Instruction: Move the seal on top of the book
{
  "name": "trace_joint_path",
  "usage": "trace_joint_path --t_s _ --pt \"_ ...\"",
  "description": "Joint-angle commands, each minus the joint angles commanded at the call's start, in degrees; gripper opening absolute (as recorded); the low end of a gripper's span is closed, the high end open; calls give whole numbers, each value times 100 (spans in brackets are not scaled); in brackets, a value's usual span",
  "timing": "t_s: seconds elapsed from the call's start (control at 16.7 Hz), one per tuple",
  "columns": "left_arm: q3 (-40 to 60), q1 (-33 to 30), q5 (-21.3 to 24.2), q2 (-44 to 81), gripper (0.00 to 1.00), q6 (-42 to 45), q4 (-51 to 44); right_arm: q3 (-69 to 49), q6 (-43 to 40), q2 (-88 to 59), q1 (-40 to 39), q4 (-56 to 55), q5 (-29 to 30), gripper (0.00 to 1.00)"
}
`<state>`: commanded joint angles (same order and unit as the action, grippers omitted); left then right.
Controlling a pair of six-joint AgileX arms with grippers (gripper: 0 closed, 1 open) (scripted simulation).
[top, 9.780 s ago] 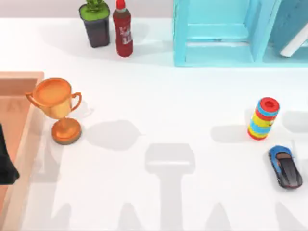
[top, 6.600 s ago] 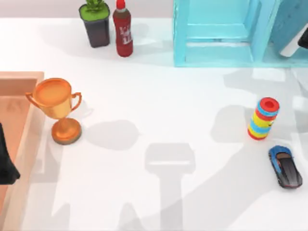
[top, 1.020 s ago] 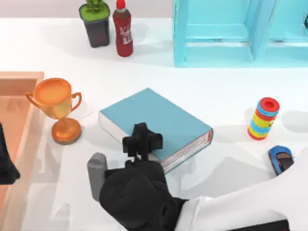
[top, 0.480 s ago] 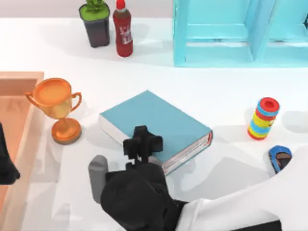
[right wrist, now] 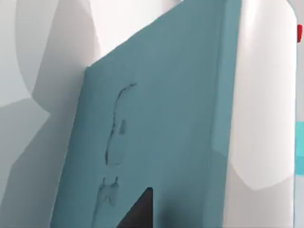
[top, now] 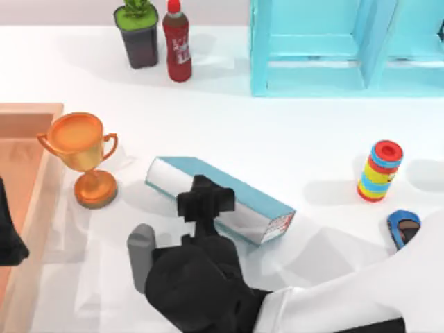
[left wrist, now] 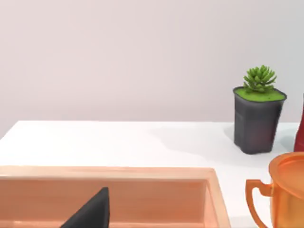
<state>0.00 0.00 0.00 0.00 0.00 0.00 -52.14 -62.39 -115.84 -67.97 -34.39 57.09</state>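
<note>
The teal book (top: 246, 215) lies in the middle of the table, tipped up on one long side so its white page edges face up. My right gripper (top: 205, 198) is at the book's near edge, shut on it, with the arm reaching in from the lower right. Up close in the right wrist view, the teal cover (right wrist: 166, 118) slopes steeply beside a dark fingertip (right wrist: 137, 211). The seal is out of view. My left gripper (top: 8, 236) is parked at the far left over the wooden tray.
A gold trophy (top: 83, 156) stands just left of the book, beside the wooden tray (top: 28, 118). A potted plant (top: 139, 31) and red bottle (top: 177, 41) stand at the back, next to the light-blue shelf unit (top: 312, 48). A striped ring stack (top: 380, 170) and toy car (top: 404, 229) are at the right.
The book, flat half a second ago, has tipped up onto its side with the right gripper still at its near edge. The left arm has not moved.
</note>
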Motion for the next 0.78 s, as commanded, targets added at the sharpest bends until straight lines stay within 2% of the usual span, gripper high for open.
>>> trace_joint_path --t_s 0.06,0.12,0.78 --pt "0 0 0 0 100 0 0 0 0 0 0 0 0 98" --pt "0 0 0 0 100 0 0 0 0 0 0 0 0 100" --pt "0 0 0 0 100 0 0 11 187 -13 -144 202 55 100"
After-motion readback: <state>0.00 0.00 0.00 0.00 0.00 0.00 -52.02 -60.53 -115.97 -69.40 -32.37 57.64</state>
